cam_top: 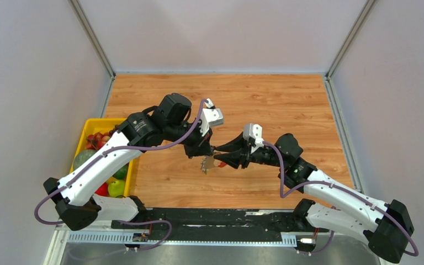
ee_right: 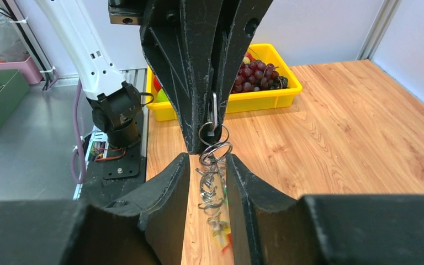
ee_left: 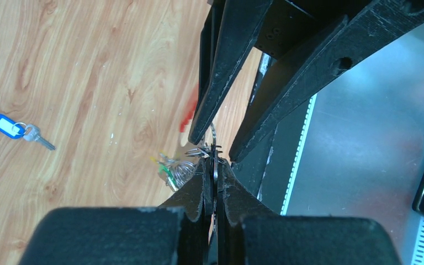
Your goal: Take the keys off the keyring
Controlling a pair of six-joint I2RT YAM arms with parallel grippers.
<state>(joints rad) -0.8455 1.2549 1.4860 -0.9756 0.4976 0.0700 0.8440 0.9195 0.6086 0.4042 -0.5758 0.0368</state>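
My left gripper (cam_top: 207, 151) (ee_left: 214, 161) is shut on the keyring (ee_right: 213, 112), a slim grey metal holder that shows edge-on between its fingers (ee_left: 215, 175), and holds it above the table. Wire rings and small keys (ee_right: 214, 185) with green and yellow heads (ee_left: 171, 169) dangle below it. A red piece (cam_top: 221, 164) shows beside the bunch (cam_top: 206, 164). My right gripper (cam_top: 217, 160) (ee_right: 208, 161) is open, one finger on each side of the hanging rings. One key with a blue tag (ee_left: 12, 127) lies apart on the wood.
A yellow bin (cam_top: 90, 123) (ee_right: 265, 99) with grapes and other fruit stands at the table's left edge, beside the left arm. A black rail (cam_top: 210, 218) with the arm bases runs along the near edge.
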